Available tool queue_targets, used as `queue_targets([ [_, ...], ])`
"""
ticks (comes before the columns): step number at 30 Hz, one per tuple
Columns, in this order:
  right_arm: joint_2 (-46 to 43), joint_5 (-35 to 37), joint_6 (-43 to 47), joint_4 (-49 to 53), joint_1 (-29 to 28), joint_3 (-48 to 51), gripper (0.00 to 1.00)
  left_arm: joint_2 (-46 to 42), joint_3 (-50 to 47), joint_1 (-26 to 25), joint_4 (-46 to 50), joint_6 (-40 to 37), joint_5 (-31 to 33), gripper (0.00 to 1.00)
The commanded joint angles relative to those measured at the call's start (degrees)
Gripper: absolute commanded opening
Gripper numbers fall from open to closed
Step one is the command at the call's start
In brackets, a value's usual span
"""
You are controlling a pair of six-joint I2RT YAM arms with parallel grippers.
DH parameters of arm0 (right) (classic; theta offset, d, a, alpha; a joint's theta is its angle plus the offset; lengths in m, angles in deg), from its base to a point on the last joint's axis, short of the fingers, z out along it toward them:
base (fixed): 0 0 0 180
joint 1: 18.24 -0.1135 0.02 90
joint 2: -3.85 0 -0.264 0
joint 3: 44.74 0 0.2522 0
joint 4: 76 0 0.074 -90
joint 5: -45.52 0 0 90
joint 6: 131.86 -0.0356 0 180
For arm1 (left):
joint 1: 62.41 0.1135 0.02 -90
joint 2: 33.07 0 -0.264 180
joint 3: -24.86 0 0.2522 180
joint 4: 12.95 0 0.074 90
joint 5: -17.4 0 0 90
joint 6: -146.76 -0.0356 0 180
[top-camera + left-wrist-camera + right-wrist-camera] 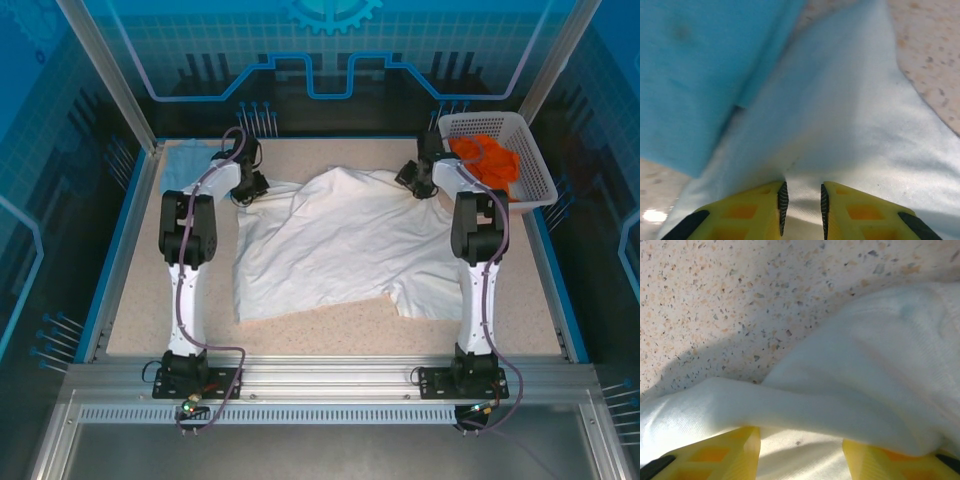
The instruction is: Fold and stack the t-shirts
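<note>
Two grippers at the far edge of the large white cloth t-shirt [340,250]

The left gripper [802,194] is partly open over the cloth. The right gripper [801,440] has its fingers apart, with cloth lying between them. I think both should close firmly first, then lift evenly and keep the edge tight.

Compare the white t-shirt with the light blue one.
The white t-shirt lies spread and rumpled across the middle of the table; the light blue t-shirt is a small patch in the far left corner. The left gripper and right gripper are at the white t-shirt's far edge; neither grips the light blue t-shirt. Both lie on the table.
</note>
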Motion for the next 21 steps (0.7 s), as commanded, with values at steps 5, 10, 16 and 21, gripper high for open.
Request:
queue_targets([
  [5, -0.2, -0.1, -0.8, 4.9, 2.0, 1.9, 0.59, 0.6, 3.9, 1.3, 5.9, -0.1, 7.7, 0.29],
  [10, -3.8, -0.7, -0.1, 4.1, 2.0, 2.9, 0.64, 1.8, 9.4, 1.3, 7.1, 0.0, 6.9, 0.31],
  [16, -11.2, -3.3, 1.8, 1.5, 0.9, 5.2, 0.72, -0.4, 14.8, 0.4, 6.5, -1.6, -0.6, 0.38],
  [21, -20.8, -5.4, 4.0, 1.7, -0.7, 8.5, 0.76, -13.4, 6.0, -2.2, 3.3, -1.2, -3.6, 0.54],
])
